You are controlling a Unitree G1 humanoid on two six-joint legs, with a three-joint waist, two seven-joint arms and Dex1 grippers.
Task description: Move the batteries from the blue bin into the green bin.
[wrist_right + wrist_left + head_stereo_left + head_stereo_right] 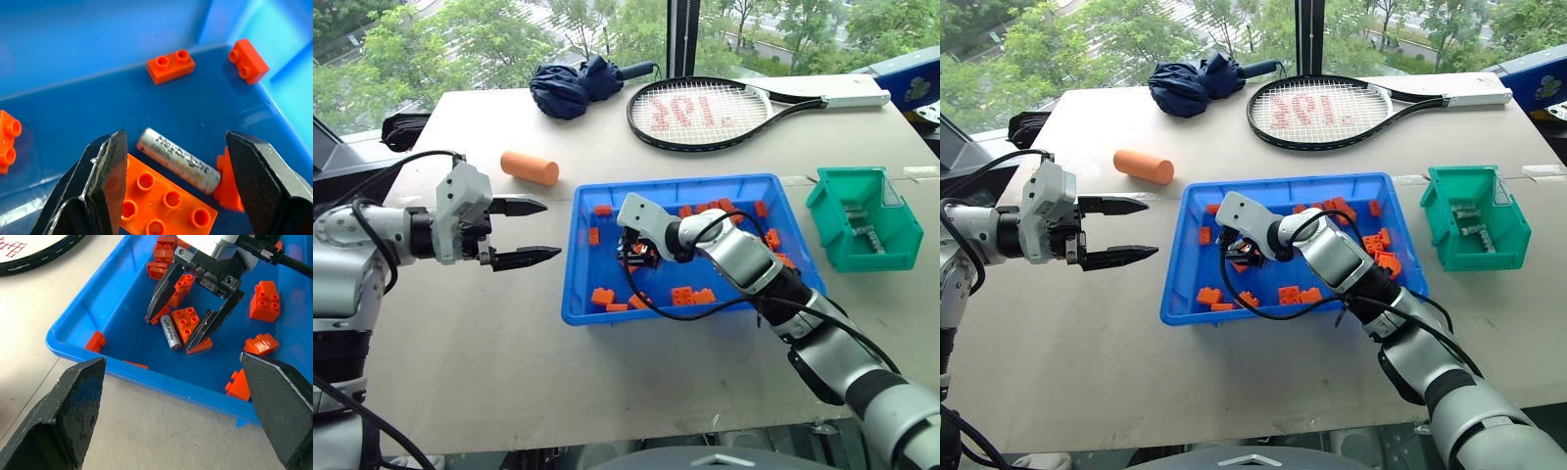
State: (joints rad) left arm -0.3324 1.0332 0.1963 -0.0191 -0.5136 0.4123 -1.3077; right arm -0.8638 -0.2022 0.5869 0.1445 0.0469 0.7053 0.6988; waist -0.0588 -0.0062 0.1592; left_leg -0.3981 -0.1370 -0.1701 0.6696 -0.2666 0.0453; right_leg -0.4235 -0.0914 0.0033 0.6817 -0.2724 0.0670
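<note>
The blue bin lies mid-table, scattered with orange bricks. My right gripper reaches down into its left half and stands open, its fingertips either side of one silver battery that lies on the bin floor against an orange brick. The fingers do not touch the battery. My left gripper hovers open and empty just outside the bin's left rim, pointing toward it. The green bin stands to the right of the blue one, with grey batteries inside.
An orange cylinder lies on the table behind my left gripper. A tennis racket and a folded navy umbrella lie at the back. The table's front edge runs well in front of the blue bin.
</note>
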